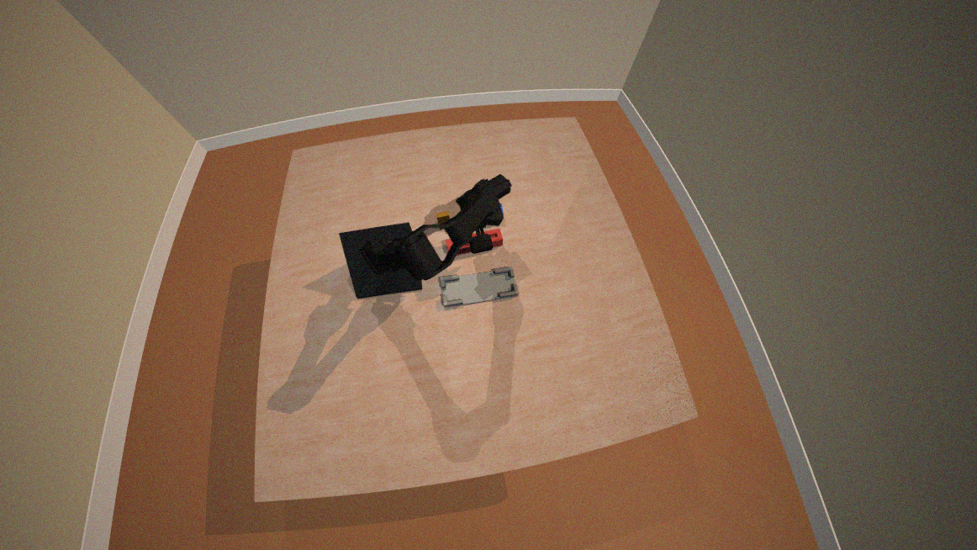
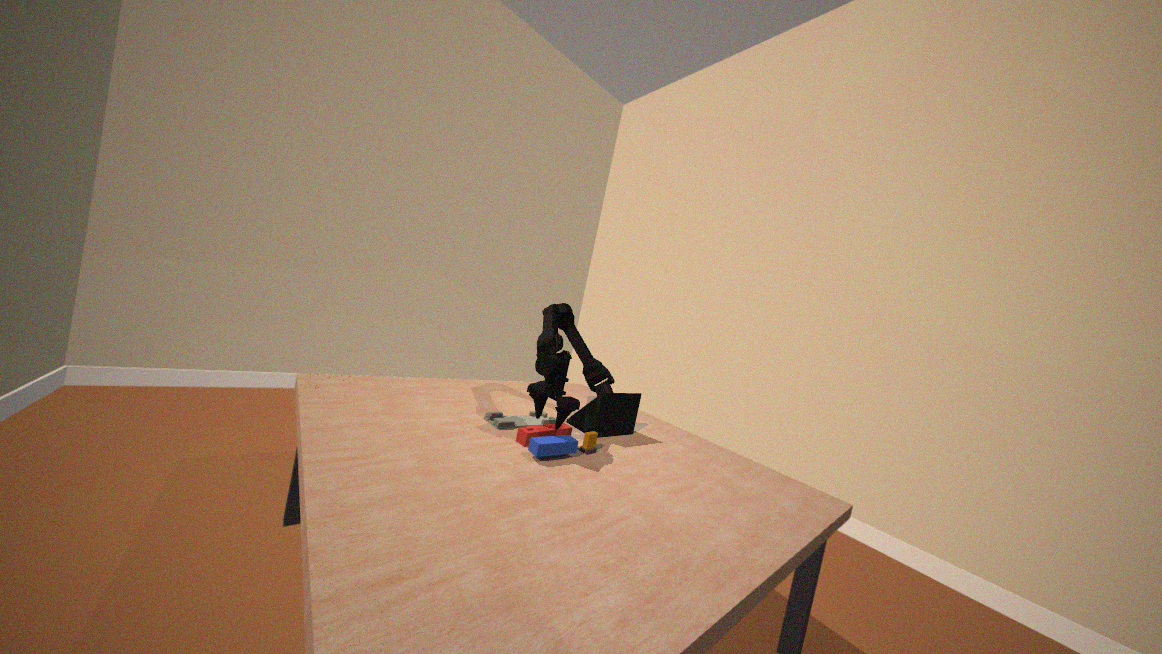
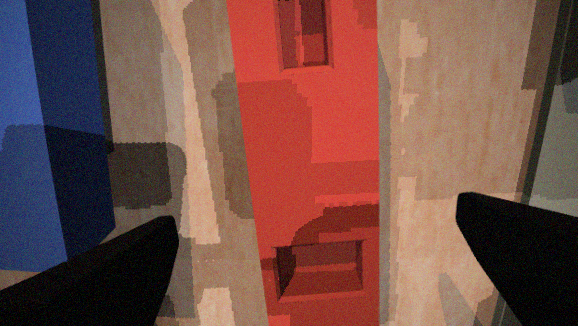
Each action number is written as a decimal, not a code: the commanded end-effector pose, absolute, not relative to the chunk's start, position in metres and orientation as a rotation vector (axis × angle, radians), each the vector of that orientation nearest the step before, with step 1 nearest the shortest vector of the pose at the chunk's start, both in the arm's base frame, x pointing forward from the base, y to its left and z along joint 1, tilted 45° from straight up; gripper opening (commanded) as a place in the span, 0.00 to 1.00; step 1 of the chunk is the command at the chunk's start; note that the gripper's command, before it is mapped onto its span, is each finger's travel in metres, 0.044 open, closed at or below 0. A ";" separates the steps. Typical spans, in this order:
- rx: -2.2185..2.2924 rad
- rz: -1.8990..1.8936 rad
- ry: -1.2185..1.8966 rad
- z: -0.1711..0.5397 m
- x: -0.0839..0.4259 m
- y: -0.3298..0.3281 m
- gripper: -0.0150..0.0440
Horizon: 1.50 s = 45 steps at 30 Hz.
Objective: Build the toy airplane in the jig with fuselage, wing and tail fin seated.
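Observation:
The red fuselage [image 1: 497,236] [image 2: 532,436] [image 3: 345,125] lies on the table outside the cradle, its two empty sockets facing up in the wrist view. My gripper [image 2: 548,421] [image 3: 316,218] is open and empty, low over the fuselage, with one fingertip to each side of it. The grey cradle [image 1: 472,290] [image 3: 562,150] is empty, beside the fuselage. The blue wing [image 2: 552,446] [image 3: 65,175] lies on the fuselage's other side, mostly hidden by the arm in the top view. The yellow tail fin [image 1: 442,217] [image 2: 590,439] stands on a dark foot near the wing's end.
The black robot base [image 1: 382,283] [image 2: 623,414] stands on the wooden table [image 1: 560,382] [image 2: 455,552], close to the parts. In the wrist view, the left finger is close to the wing and the right finger is close to the cradle's edge.

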<state>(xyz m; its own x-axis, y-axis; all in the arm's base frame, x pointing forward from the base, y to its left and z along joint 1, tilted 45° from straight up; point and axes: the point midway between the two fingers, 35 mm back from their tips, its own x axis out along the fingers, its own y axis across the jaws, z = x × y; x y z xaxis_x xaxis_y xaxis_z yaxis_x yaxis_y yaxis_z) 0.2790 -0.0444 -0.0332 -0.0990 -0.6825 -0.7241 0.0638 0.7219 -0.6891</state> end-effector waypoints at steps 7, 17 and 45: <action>-0.536 -0.680 1.570 -0.048 0.274 -0.058 1.00; -0.537 -0.681 1.570 -0.059 0.272 -0.069 1.00; -0.537 -0.681 1.570 -0.062 0.272 -0.072 0.30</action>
